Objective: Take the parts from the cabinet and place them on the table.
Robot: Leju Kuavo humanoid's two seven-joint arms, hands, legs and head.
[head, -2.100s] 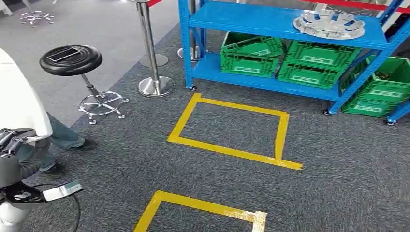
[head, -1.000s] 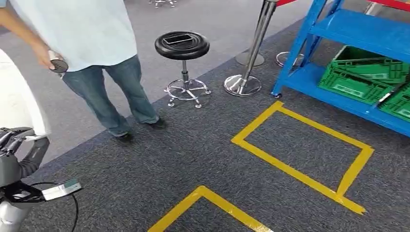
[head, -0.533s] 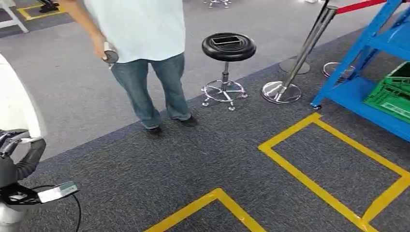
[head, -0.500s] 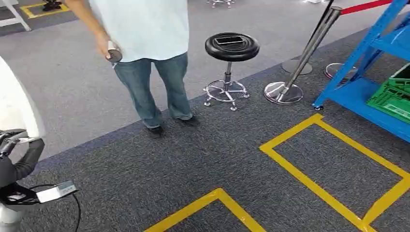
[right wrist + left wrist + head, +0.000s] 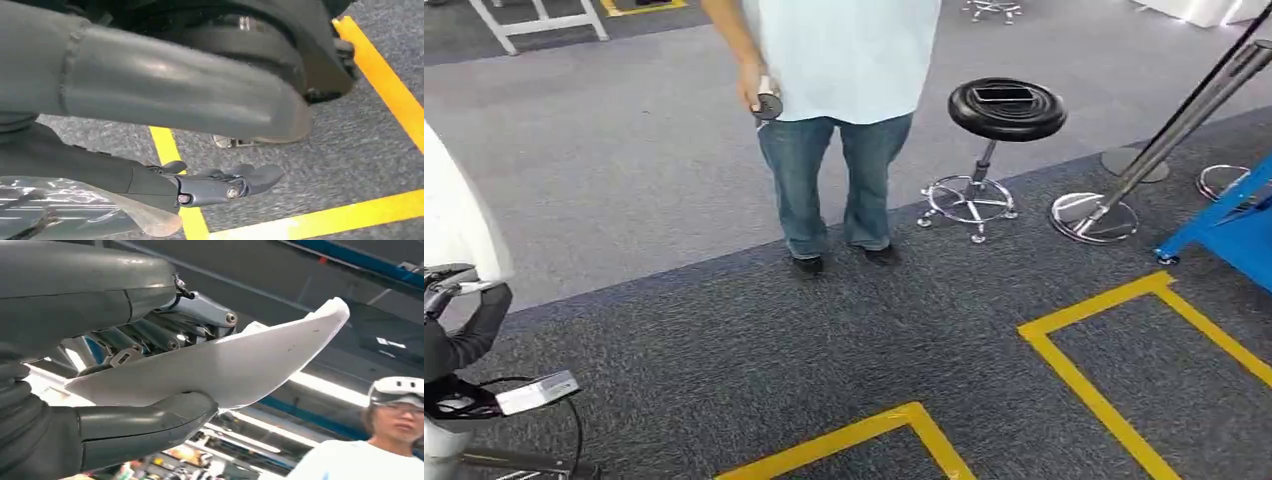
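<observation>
My left hand [image 5: 462, 335] sits at the lower left of the head view and holds a large white curved panel [image 5: 452, 215] that rises along the picture's edge. In the left wrist view the thumb and fingers of that left hand [image 5: 125, 390] clamp the white panel [image 5: 240, 365] from both sides. The blue cabinet [image 5: 1229, 232] shows as just a corner at the far right. My right hand [image 5: 220, 185] hangs over the carpet with its fingers stretched out and nothing between them and the thumb.
A person [image 5: 844, 120] in a light shirt and jeans stands straight ahead, holding a small device. A black stool [image 5: 1004, 115] and a chrome stanchion [image 5: 1104, 205] stand to the right. Yellow tape squares [image 5: 1084, 380] mark the dark carpet.
The camera has swung left: cabinet, crates and tape squares slid off to the right and the person came to the middle. My left hand still holds the white panel.
</observation>
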